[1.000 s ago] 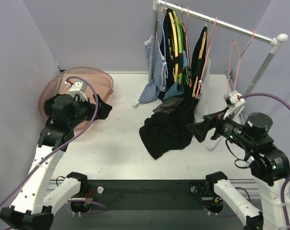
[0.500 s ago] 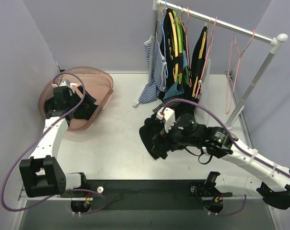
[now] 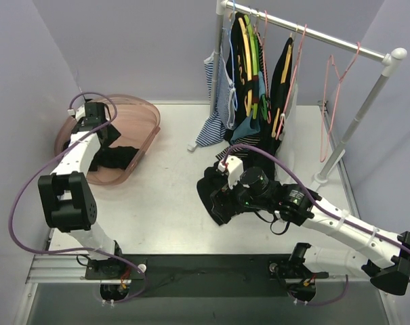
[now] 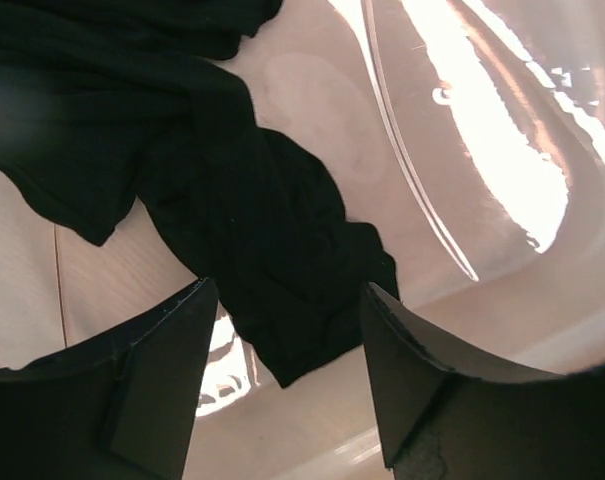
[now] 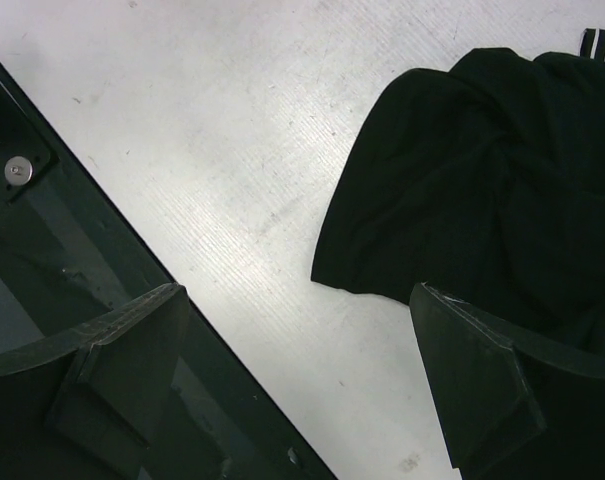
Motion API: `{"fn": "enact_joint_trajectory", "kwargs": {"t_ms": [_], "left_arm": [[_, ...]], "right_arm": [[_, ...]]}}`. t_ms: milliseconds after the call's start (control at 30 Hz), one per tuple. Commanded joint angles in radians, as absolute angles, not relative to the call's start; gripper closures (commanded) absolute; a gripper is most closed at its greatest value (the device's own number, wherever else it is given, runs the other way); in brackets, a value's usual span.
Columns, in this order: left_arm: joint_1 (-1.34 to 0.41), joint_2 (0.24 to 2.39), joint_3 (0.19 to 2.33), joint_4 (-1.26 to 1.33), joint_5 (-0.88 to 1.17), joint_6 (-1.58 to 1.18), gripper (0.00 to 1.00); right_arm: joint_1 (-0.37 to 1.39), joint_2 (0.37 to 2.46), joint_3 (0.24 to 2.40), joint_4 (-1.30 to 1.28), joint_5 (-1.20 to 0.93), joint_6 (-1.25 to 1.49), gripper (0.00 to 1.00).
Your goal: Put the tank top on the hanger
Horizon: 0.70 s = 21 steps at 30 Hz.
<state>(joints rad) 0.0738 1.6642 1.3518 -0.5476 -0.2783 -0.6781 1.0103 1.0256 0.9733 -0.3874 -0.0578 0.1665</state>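
Note:
The black tank top (image 3: 118, 157) lies crumpled in the clear pink basket (image 3: 145, 116) at the left. In the left wrist view the tank top (image 4: 252, 210) spreads over the basket floor, one corner of it lying between my fingertips. My left gripper (image 4: 287, 292) hovers just above it, open, its jaws apart on either side of that corner; from above, the left gripper (image 3: 100, 137) sits inside the basket. The empty pink hanger (image 3: 324, 118) hangs on the rail at the right. My right gripper (image 5: 297, 292) is open above the edge of a larger black garment, far from both.
A larger black garment (image 3: 235, 177) trails from the rail (image 3: 326, 35) onto the table, under my right arm; its hem (image 5: 462, 180) lies beside the right fingers. Striped top (image 3: 215, 112) and yellow and green hangers (image 3: 249, 61) hang on the rail. A dark strip (image 5: 102, 300) runs along the near edge.
My left arm has reached down into the basket, onto the tank top. My right arm swung from the right side to the table's middle, over the large black garment.

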Motion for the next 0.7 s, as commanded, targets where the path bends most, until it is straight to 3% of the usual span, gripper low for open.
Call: {"fn": "enact_joint_trajectory", "kwargs": {"t_ms": [0,300,433,467,500,533,667], "left_arm": [[0.078,1.773,1.428,-0.621,-0.353,-0.693,0.32],[0.089,1.946,1.496,-0.626,-0.362,-0.663,0.36],[0.124,1.970,1.500,-0.611,-0.327,-0.650,0.59],[0.130,1.967,1.502,-0.609,-0.312,-0.652,0.83],[0.141,1.948,1.500,-0.607,-0.292,-0.653,0.93],[0.146,1.933,1.502,-0.603,-0.275,-0.655,0.99],[0.163,1.798,1.500,-0.546,-0.181,-0.643,1.00]], "right_arm": [[1.017,0.999,0.950,-0.333,-0.038,0.207,0.00],[1.015,0.970,0.928,-0.333,-0.025,0.241,0.00],[1.015,0.943,0.931,-0.347,-0.020,0.258,0.00],[1.015,0.931,0.931,-0.359,-0.017,0.261,0.00],[1.015,0.925,0.931,-0.362,-0.009,0.264,0.00],[1.015,0.920,0.933,-0.368,-0.006,0.267,0.00],[1.017,0.888,0.937,-0.394,-0.003,0.275,0.00]]}}
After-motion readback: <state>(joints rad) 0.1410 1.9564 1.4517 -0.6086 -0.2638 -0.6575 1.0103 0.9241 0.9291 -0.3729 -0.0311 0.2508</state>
